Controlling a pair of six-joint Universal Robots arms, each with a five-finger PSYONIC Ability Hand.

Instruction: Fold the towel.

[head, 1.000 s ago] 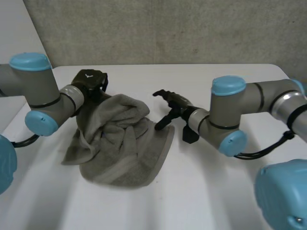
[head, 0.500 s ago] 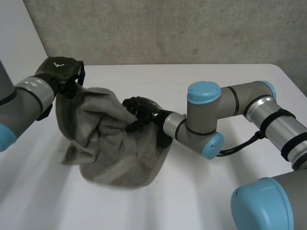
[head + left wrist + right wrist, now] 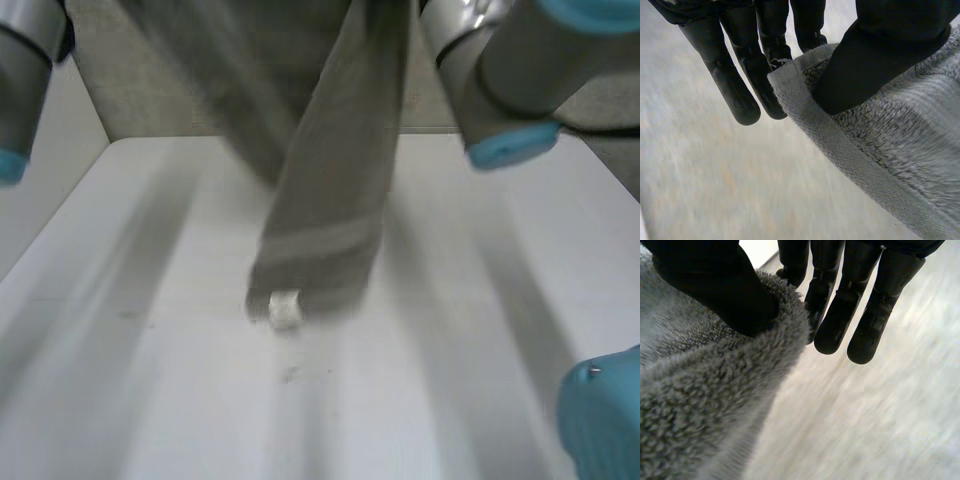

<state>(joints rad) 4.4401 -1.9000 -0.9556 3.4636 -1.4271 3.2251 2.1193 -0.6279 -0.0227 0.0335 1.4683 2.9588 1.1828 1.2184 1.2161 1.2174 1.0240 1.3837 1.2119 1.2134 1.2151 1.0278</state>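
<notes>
left hand (image 3: pixel 883 56): thumb pinches towel (image 3: pixel 900 150) hem against fingers | other fingers straight | table (image 3: pixel 715 190) below

Grey towel (image 3: pixel 330 210) hanging bunched above the table, white tag at its lowest end

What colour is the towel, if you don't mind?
The towel is grey, clearest in the left wrist view.

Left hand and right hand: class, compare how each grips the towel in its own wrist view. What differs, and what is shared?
The left hand pinches the towel at a flat hemmed border; the right hand pinches fluffy pile, no hem visible. The left hand's thumb sits just inside that border; the right hand's sinks into the pile at the edge. Shared: each clamps cloth between thumb and straight fingers.
</notes>
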